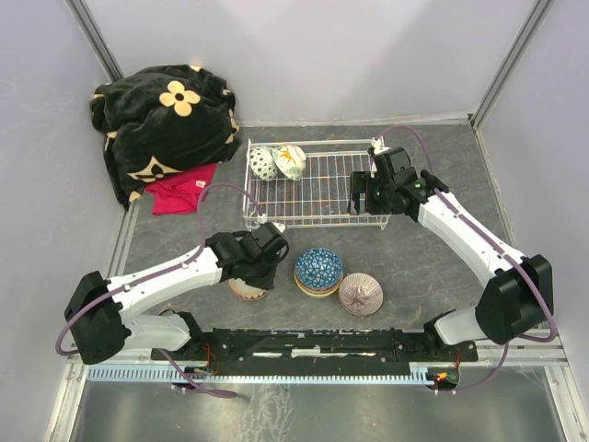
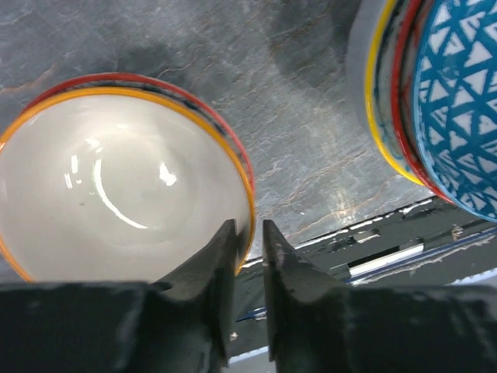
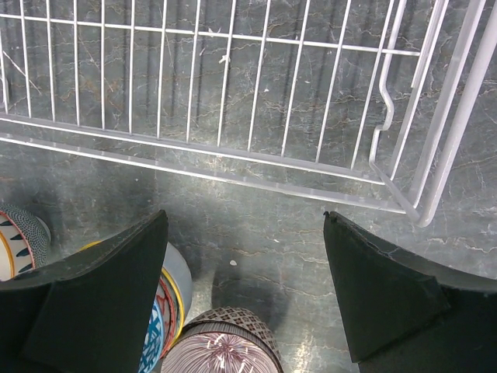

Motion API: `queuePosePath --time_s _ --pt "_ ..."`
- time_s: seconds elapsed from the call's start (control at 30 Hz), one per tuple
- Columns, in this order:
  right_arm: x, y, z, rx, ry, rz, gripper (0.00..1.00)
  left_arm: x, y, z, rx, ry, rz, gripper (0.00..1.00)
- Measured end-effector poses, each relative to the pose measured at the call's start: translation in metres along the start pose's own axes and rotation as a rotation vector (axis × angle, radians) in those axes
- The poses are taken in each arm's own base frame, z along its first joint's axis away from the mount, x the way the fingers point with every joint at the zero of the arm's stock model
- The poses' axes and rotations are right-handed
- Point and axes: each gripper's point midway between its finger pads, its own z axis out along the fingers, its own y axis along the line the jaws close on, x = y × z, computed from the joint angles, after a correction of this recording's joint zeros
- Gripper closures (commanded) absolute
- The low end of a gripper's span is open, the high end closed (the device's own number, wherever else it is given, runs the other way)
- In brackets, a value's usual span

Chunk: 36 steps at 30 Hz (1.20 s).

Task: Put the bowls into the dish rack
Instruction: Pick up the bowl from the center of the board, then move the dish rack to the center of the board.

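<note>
The white wire dish rack [image 1: 322, 184] stands at the back and holds two bowls [image 1: 276, 162] on edge in its left end. My left gripper [image 1: 250, 274] is down on a bowl [image 1: 245, 292] near the front. In the left wrist view its fingers [image 2: 247, 224] straddle the orange-and-red rim of this white-inside bowl [image 2: 116, 186], one inside and one outside, closed on it. A stack topped by a blue bowl [image 1: 318, 269] and a purple-pink bowl [image 1: 361, 295] stand to the right. My right gripper [image 1: 362, 198] is wide open and empty over the rack's front edge [image 3: 233, 155].
A black flowered blanket [image 1: 161, 120] and a red cloth [image 1: 179, 191] lie at the back left. The black base rail [image 1: 322, 345] runs along the front edge. The right wrist view shows the stack [image 3: 172, 291] and the purple bowl [image 3: 225, 350] below the gripper [image 3: 245, 215].
</note>
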Motion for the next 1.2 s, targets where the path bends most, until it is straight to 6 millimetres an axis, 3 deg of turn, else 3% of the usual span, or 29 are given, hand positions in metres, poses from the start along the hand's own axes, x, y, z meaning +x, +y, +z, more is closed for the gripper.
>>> queuePosePath --time_s 0.13,0.3,0.47,0.7,0.87,1.0,1.2 --pt "0.0 0.0 0.0 -0.002 0.001 -0.003 0.11 -0.001 0.0 0.0 -0.002 -0.004 -0.002 0.97" --pt "0.0 0.0 0.001 -0.004 -0.003 -0.003 0.11 -0.005 0.002 -0.004 -0.019 -0.018 -0.002 0.97" --pt "0.001 0.0 0.0 -0.003 -0.002 -0.003 0.11 -0.022 0.0 -0.022 -0.029 -0.066 -0.007 0.97" --pt "-0.001 0.001 -0.003 -0.008 -0.013 -0.003 0.11 -0.091 -0.027 -0.076 0.034 -0.274 -0.043 0.97" --pt "-0.007 -0.003 -0.009 0.025 -0.017 -0.001 0.11 -0.161 -0.059 -0.111 0.109 -0.399 -0.067 0.97" --pt "-0.04 -0.009 -0.019 0.067 -0.076 0.021 0.11 -0.215 -0.085 -0.109 0.171 -0.449 -0.07 0.97" --pt "-0.086 -0.046 -0.021 0.148 -0.144 0.113 0.14 -0.279 -0.123 -0.061 0.261 -0.448 -0.054 0.97"
